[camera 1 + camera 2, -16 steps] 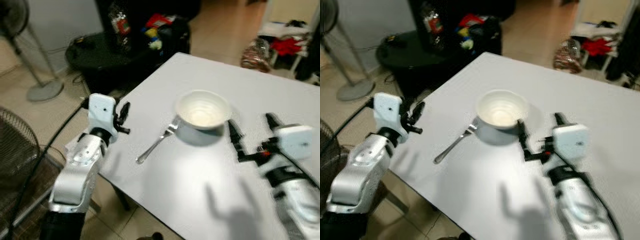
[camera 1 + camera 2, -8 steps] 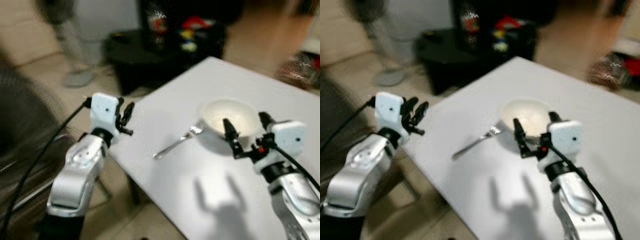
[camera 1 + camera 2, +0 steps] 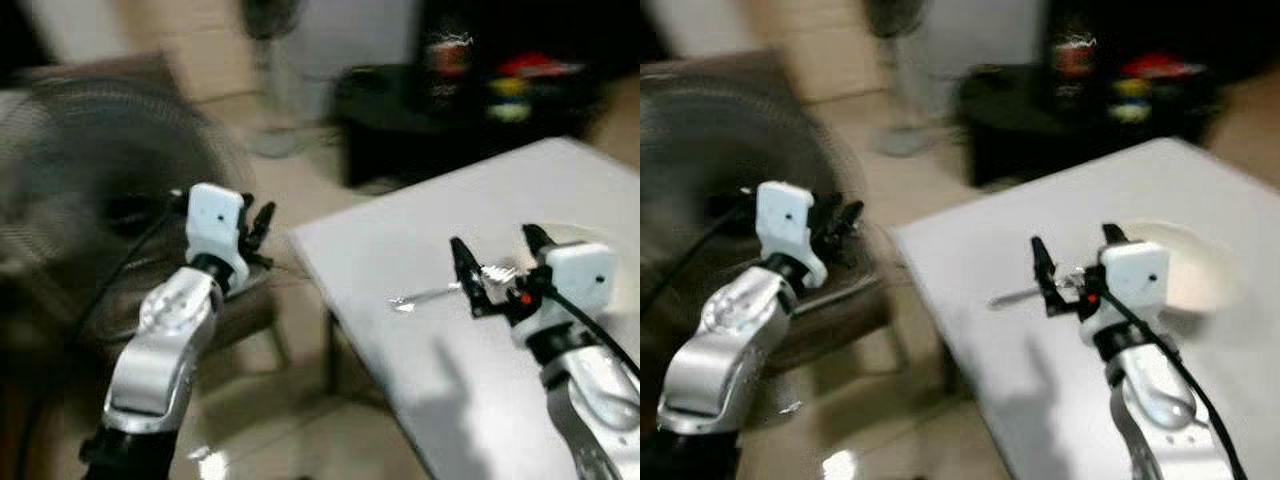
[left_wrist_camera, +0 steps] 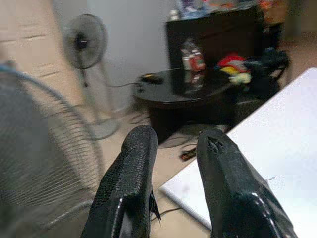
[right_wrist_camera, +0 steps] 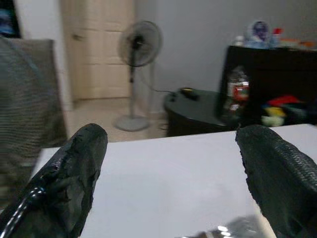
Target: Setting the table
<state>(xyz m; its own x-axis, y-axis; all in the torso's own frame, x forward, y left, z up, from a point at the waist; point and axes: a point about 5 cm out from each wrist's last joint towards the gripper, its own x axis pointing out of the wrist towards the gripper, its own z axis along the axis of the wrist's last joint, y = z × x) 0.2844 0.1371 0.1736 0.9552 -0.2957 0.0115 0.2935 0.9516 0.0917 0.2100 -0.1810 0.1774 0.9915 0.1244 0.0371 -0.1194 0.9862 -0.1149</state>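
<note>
- The right gripper [image 3: 492,272] is held above the white table [image 3: 420,240], with its fingers spread wide apart and nothing between them.
- A fork [image 3: 440,291] is seen lying on the table just beyond the right gripper, handle pointing left.
- A white bowl [image 3: 1195,270] is placed on the table to the right of the fork, close by it.
- The left gripper [image 3: 262,222] is raised left of the table's edge, over a dark chair [image 3: 90,200]; its fingers are narrowly parted and empty.
- A standing fan [image 4: 86,49] and a black low table [image 4: 198,94] are seen at the far side.
</note>
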